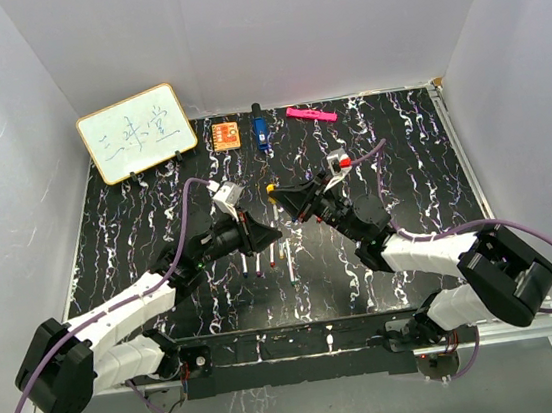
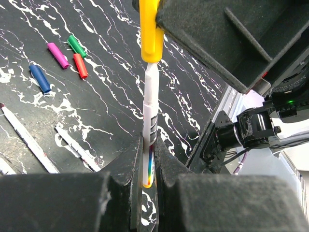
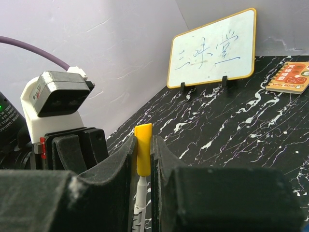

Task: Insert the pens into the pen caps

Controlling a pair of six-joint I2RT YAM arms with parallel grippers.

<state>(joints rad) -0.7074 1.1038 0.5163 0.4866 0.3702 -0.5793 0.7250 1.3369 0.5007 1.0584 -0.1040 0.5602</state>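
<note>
My left gripper clamped on white pen, my right gripper pinching yellow cap. Pen tip points straight out from left gripper, seemingly just inside cap mouth; seam hard to see.

arms wht+blk | cables purple | L end effector, R end effector blk, padded

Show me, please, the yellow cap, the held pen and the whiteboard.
yellow cap [image 2: 151, 34]: left wrist view, middle of its body.
held pen [image 2: 151, 92]: left wrist view, bare white barrel.
whiteboard [image 3: 212, 50]: right wrist view, its writing face.
</note>
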